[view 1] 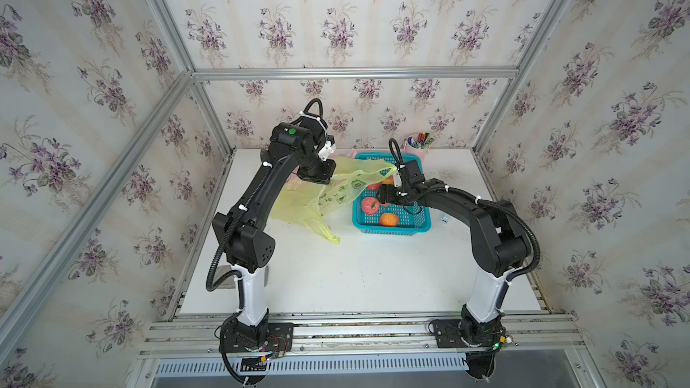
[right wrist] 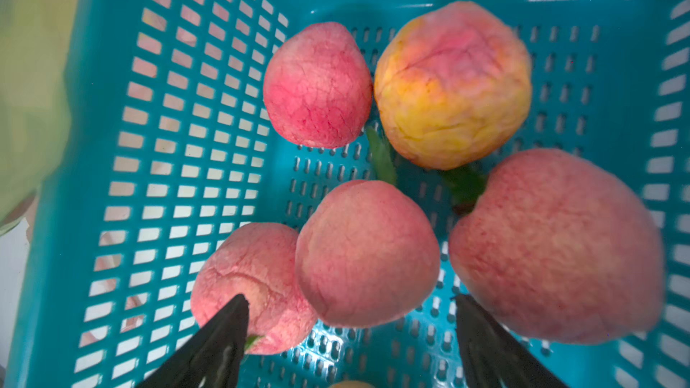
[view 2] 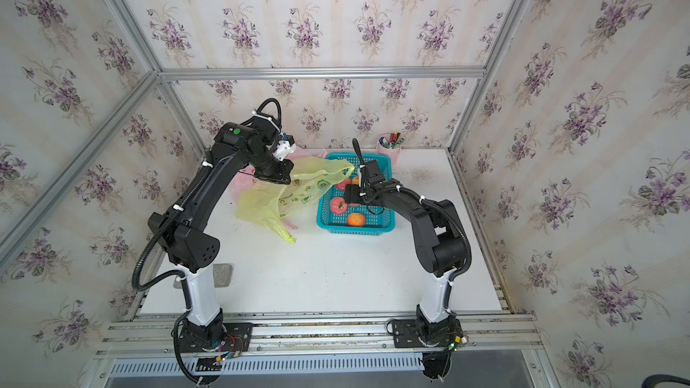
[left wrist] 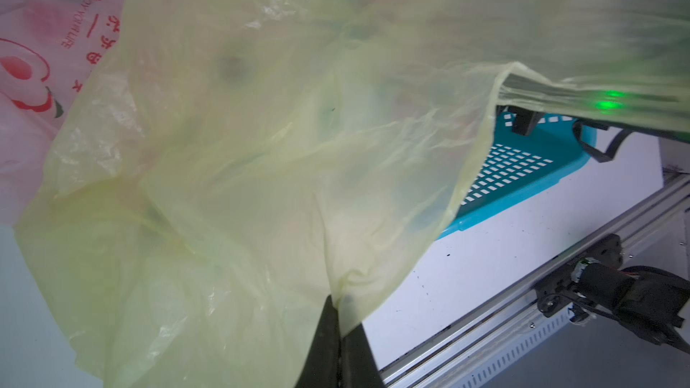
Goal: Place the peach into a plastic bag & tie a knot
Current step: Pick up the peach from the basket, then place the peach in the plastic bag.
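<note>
Left fingers [left wrist: 325, 334] are clamping the rim of the translucent yellow plastic bag [left wrist: 242, 151]. Right fingers [right wrist: 224, 330], spread wide, are hovering over the round pink peach [right wrist: 366, 255] in the teal slotted plastic basket [right wrist: 179, 113]; centre before descending, neighbouring peaches [right wrist: 261, 278] are crowding.

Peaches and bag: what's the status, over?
Left tool shut on yellow bag. Right tool open above peaches in blue basket, none picked. Nothing blocking them.

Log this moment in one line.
left hand: shut on translucent yellow plastic bag | right hand: open over pink peach | pink peach: ungrasped, in teal plastic basket
</note>
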You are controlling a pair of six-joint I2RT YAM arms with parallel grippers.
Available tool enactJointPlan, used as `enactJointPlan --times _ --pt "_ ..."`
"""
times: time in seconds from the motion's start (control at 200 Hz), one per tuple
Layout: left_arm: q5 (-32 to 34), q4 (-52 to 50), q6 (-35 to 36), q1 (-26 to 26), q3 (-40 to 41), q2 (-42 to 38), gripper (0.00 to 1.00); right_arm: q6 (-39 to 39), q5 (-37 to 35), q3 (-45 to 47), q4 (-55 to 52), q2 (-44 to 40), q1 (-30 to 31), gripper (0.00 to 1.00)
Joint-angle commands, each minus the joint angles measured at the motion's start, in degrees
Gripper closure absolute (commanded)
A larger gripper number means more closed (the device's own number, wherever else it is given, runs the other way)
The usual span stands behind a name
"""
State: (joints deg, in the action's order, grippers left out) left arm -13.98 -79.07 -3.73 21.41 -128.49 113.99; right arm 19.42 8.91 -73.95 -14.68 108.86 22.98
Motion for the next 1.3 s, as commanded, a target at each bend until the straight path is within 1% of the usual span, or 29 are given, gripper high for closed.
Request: enactJointPlan --times 0.0,0.235,0.275,0.36,0.465,0.599,0.949,1.024,1.089,1.189,1.299 --pt "-6.3 3.0 -1.9 -0.4 -0.8 0.7 1.00 1.5 -0.1 -1.5 1.9 2.0 0.1 0.13" --pt "-12.8 5.7 -3.7 -2.9 -0.7 1.4 1.00 2.5 -1.0 -5.7 1.9 7.6 0.1 0.12" --pt "-13.8 6.4 -4.1 -3.5 -0.2 1.3 1.00 2.8 -0.9 -5.6 2.4 7.9 0.1 0.15" --pt "-15.9 7.7 -4.8 -4.6 0.6 1.3 1.00 3.0 -0.1 -5.4 3.1 8.2 0.1 0.24" --pt "-17.3 9.3 -5.9 -5.8 1.4 1.3 1.00 3.1 0.5 -3.8 4.0 6.7 0.1 0.32" --pt "-18.4 10.2 -6.5 -6.8 1.6 1.7 1.00 3.5 -0.2 -0.6 5.0 0.7 0.0 0.38" --pt "-19.7 13.1 -8.4 -7.6 2.7 1.7 1.00 3.3 -3.8 8.5 1.2 -20.8 -0.6 0.41" --pt "-20.0 13.7 -9.0 -7.6 2.7 1.8 1.00 4.1 -3.5 11.1 0.7 -26.5 -0.6 0.43" --pt "-20.2 13.9 -9.1 -7.6 2.6 1.7 1.00 4.8 -1.5 12.9 1.7 -31.9 -0.1 0.45" --pt "-20.6 14.3 -9.6 -7.6 2.6 1.7 1.00 4.8 0.1 10.5 1.5 -35.1 3.1 0.46" --pt "-20.9 14.9 -10.3 -7.6 2.6 1.8 1.00 4.3 0.8 4.5 0.9 -32.5 7.3 0.46"
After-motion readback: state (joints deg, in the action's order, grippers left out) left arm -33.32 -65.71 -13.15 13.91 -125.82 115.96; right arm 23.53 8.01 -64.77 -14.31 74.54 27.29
